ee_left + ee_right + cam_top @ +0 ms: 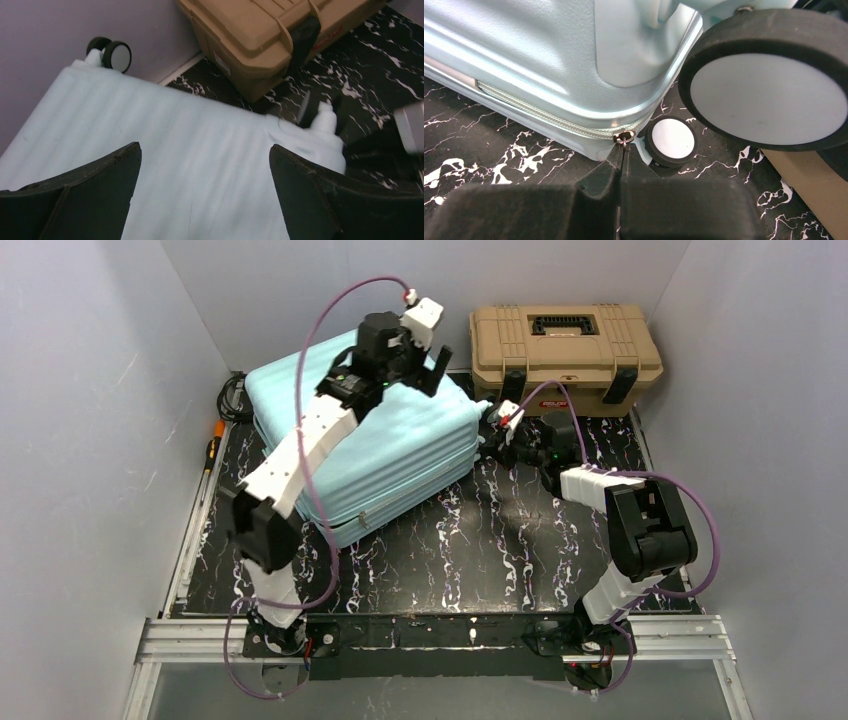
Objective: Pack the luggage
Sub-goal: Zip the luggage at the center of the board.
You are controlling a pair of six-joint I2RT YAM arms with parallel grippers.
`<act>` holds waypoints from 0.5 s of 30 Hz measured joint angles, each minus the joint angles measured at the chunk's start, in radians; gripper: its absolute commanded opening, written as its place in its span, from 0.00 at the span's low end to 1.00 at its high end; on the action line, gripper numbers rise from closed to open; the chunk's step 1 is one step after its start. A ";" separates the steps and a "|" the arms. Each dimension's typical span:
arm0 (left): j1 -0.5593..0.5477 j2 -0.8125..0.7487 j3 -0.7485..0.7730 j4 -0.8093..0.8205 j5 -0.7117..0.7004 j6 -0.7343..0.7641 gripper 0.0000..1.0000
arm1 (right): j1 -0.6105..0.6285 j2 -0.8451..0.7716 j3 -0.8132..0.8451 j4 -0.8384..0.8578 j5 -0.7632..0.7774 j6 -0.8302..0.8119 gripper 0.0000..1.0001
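— Luggage [370, 455] first: where do we have it?
— Upper left of centre in the top view, lying flat on the marbled table [480, 550] with its lid down. The tan toolbox [565, 340] sits just beyond it, upper right.
— And our two grippers?
— Our left gripper [204, 149] hangs over the ribbed shell with its fingers spread wide, holding nothing. Our right gripper [621, 152] is low at the corner by the wheels, fingers pressed together and pinching the small metal zipper pull [624, 136].
— So which step are we in?
— Zipping shut, we judge. The shell halves meet and the teeth to the left of the pull look joined; past the corner we cannot tell.
— What does the next move ask of us?
— A steady drag that follows the seam around the rounded corner. We need to keep the pinch firm and stay clear of the small wheel [672, 140] just beside the pull. The left could press down on the lid so the case does not slide.
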 measured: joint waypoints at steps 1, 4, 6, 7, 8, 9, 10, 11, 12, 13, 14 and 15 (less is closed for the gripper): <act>-0.016 0.057 0.055 0.012 -0.039 0.010 0.98 | -0.001 0.000 -0.004 0.006 -0.002 0.005 0.01; -0.052 0.247 0.249 0.023 -0.149 0.046 0.98 | -0.002 0.000 -0.011 0.014 -0.008 0.013 0.01; -0.068 0.373 0.394 0.024 -0.206 0.064 0.98 | -0.002 0.000 -0.012 0.015 -0.010 0.015 0.01; -0.074 0.430 0.450 0.030 -0.234 0.070 0.98 | -0.003 0.000 -0.013 0.017 -0.011 0.016 0.01; -0.079 0.473 0.483 0.037 -0.260 0.079 0.98 | -0.003 0.000 -0.017 0.023 -0.011 0.016 0.01; -0.084 0.501 0.499 0.042 -0.281 0.089 0.97 | -0.003 0.000 -0.020 0.028 -0.011 0.016 0.01; -0.092 0.523 0.501 0.056 -0.303 0.103 0.97 | -0.003 0.000 -0.023 0.032 -0.011 0.016 0.01; -0.095 0.542 0.500 0.064 -0.324 0.121 0.96 | -0.003 0.000 -0.024 0.035 -0.012 0.016 0.01; -0.100 0.556 0.500 0.076 -0.343 0.142 0.95 | -0.004 0.000 -0.025 0.036 -0.013 0.016 0.01; -0.106 0.573 0.499 0.106 -0.370 0.170 0.95 | -0.005 0.000 -0.026 0.040 -0.014 0.017 0.01; -0.115 0.589 0.498 0.150 -0.400 0.208 0.94 | -0.005 0.000 -0.029 0.044 -0.015 0.017 0.01; -0.125 0.602 0.496 0.189 -0.426 0.245 0.93 | -0.006 0.000 -0.030 0.047 -0.017 0.018 0.01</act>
